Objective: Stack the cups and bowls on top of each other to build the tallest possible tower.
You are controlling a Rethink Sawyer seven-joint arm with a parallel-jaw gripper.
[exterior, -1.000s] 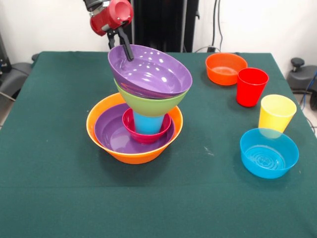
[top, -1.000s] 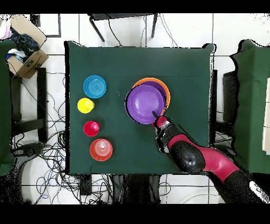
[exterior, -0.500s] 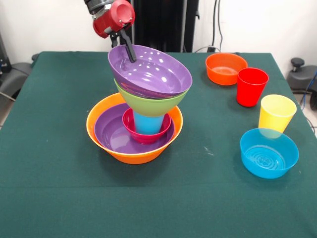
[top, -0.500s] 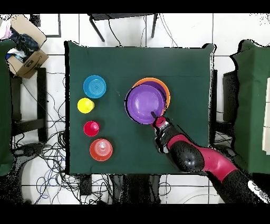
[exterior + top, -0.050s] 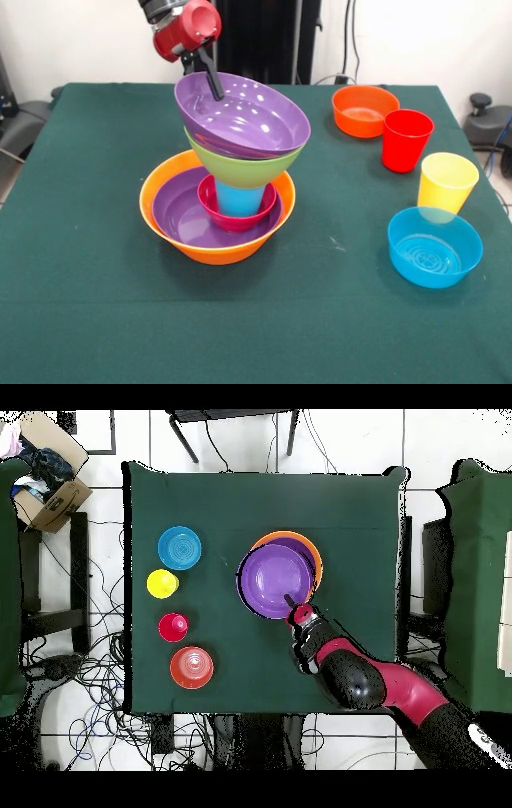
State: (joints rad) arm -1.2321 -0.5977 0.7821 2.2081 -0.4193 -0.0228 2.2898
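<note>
The gripper [image 5: 210, 78] reaches inside the rim of the tilted purple bowl [image 5: 244, 114] topping the tower [image 5: 220, 184]; its dark fingers stand apart, not pinching that rim. The blue cup [image 5: 238, 198] shows only partly beneath the green bowl [image 5: 232, 170], while broad bare table [image 5: 96, 320] lies nearer the front edge.

The red and black arm [image 5: 400, 692] reaches in from the table's far side. Its red wrist [image 5: 187, 27] sits high, at the scene's left. The gripper [image 5: 210, 76] points down and slightly right; its dark fingers are parted.
</note>
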